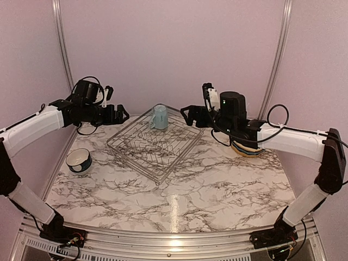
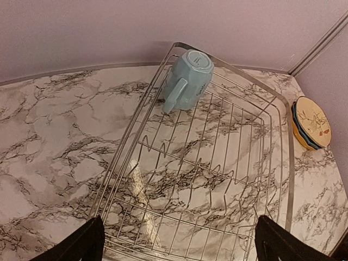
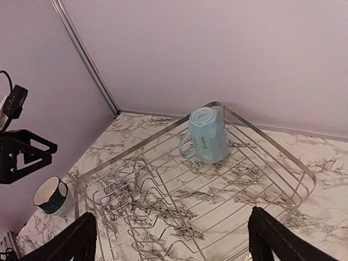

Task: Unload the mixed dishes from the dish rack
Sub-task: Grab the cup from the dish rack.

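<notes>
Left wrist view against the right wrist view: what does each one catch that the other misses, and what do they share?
Only the left wrist view shows the stack of plates, sitting on the table outside the dish rack, at the right edge of the picture. Only the right wrist view shows the two bowls, standing on the table outside the rack, at the left edge of the picture. Both show the pale blue mug upside down in the rack's far corner.

There is one wire dish rack (image 1: 157, 149) and one pale blue mug (image 1: 160, 117). Two bowls show, one stacked in the other, the upper one dark teal outside and white within. The plates (image 2: 311, 122) number three, in a single stack: one cream with a leaf motif, one blue, one mustard yellow.
</notes>
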`<action>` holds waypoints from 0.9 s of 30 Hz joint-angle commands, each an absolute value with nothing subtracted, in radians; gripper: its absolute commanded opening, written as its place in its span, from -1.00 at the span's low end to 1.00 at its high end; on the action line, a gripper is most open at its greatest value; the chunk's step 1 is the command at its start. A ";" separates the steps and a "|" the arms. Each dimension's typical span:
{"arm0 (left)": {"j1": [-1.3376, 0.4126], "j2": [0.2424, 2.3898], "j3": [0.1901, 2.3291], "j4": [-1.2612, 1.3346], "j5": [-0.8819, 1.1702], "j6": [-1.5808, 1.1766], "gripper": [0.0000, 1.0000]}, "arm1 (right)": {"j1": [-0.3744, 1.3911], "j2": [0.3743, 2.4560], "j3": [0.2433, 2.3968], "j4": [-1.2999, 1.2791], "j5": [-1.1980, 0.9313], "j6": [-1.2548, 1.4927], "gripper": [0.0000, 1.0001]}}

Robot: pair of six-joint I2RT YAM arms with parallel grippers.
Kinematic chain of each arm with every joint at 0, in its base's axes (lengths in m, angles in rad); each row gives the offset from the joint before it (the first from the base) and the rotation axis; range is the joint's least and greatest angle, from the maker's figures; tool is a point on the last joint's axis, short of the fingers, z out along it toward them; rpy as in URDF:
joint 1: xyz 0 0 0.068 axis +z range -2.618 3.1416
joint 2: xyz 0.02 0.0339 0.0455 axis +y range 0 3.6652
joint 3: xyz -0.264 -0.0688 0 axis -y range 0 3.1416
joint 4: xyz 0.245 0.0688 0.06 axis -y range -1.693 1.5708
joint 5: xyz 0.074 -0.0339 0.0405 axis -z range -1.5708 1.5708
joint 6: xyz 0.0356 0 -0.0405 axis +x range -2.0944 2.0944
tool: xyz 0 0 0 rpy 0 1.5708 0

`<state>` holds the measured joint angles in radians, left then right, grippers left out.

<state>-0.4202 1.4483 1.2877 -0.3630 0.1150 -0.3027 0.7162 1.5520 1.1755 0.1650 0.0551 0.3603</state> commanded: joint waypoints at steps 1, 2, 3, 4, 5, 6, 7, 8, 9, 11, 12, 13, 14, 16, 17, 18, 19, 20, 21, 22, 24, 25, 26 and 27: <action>-0.449 1.580 1.359 -0.321 0.005 -0.224 0.98 | 0.723 1.521 1.184 0.148 0.075 0.339 0.87; -0.453 1.605 1.359 -0.283 0.005 -0.213 0.98 | 0.723 1.517 1.182 0.147 0.077 0.338 0.87; -0.455 1.629 1.366 -0.256 0.005 -0.206 0.98 | 0.723 1.515 1.180 0.147 0.079 0.338 0.87; -0.457 1.658 1.378 -0.226 0.005 -0.195 0.98 | 0.723 1.512 1.180 0.145 0.080 0.336 0.87; -0.458 1.682 1.388 -0.198 -0.016 -0.182 0.98 | 0.723 1.510 1.179 0.140 0.082 0.334 0.87; -0.459 1.712 1.397 -0.170 -0.023 -0.169 0.98 | 0.723 1.507 1.177 0.138 0.083 0.332 0.87; -0.459 1.744 1.414 -0.155 -0.023 -0.152 0.98 | 0.723 1.504 1.177 0.134 0.085 0.331 0.87; -0.461 1.777 1.441 -0.152 -0.023 -0.140 0.98 | 0.723 1.500 1.175 0.131 0.088 0.330 0.87; -0.464 1.809 1.465 -0.148 -0.018 -0.127 0.98 | 0.724 1.497 1.175 0.128 0.089 0.329 0.87; -0.472 1.866 1.499 -0.120 -0.009 -0.108 0.98 | 0.723 1.487 1.174 0.117 0.095 0.323 0.87; -0.474 1.891 1.522 -0.116 -0.005 -0.105 0.98 | 0.723 1.482 1.171 0.114 0.100 0.321 0.87; -0.477 1.912 1.546 -0.113 0.011 -0.103 0.98 | 0.723 1.477 1.169 0.111 0.104 0.320 0.87; -0.479 1.940 1.573 -0.111 0.034 -0.103 0.95 | 0.723 1.473 1.167 0.111 0.107 0.319 0.87; -0.479 2.004 1.645 -0.131 0.065 -0.106 0.82 | 0.723 1.468 1.162 0.109 0.113 0.315 0.87; -0.479 2.041 1.689 -0.150 0.087 -0.113 0.73 | 0.723 1.468 1.162 0.107 0.113 0.315 0.87; -0.481 2.078 1.731 -0.170 0.103 -0.125 0.67 | 0.722 1.468 1.163 0.105 0.115 0.314 0.87; -0.483 2.110 1.773 -0.186 0.108 -0.136 0.62 | 0.723 1.469 1.164 0.106 0.114 0.313 0.87; -0.488 2.143 1.814 -0.209 0.108 -0.144 0.55 | 0.721 1.471 1.165 0.103 0.114 0.313 0.87; -0.490 2.175 1.860 -0.234 0.103 -0.149 0.49 | 0.722 1.471 1.166 0.100 0.113 0.312 0.87; -0.494 2.211 1.908 -0.263 0.091 -0.155 0.44 | 0.721 1.470 1.167 0.098 0.113 0.313 0.87; -0.494 2.278 2.009 -0.327 0.053 -0.161 0.43 | 0.722 1.467 1.166 0.097 0.112 0.313 0.87; -0.494 2.306 2.060 -0.361 0.031 -0.163 0.43 | 0.722 1.464 1.165 0.095 0.112 0.312 0.87; -0.494 2.328 2.088 -0.376 0.020 -0.161 0.45 | 0.721 1.462 1.164 0.094 0.113 0.311 0.87; -0.494 2.346 2.109 -0.383 0.023 -0.154 0.49 | 0.721 1.461 1.162 0.091 0.113 0.311 0.87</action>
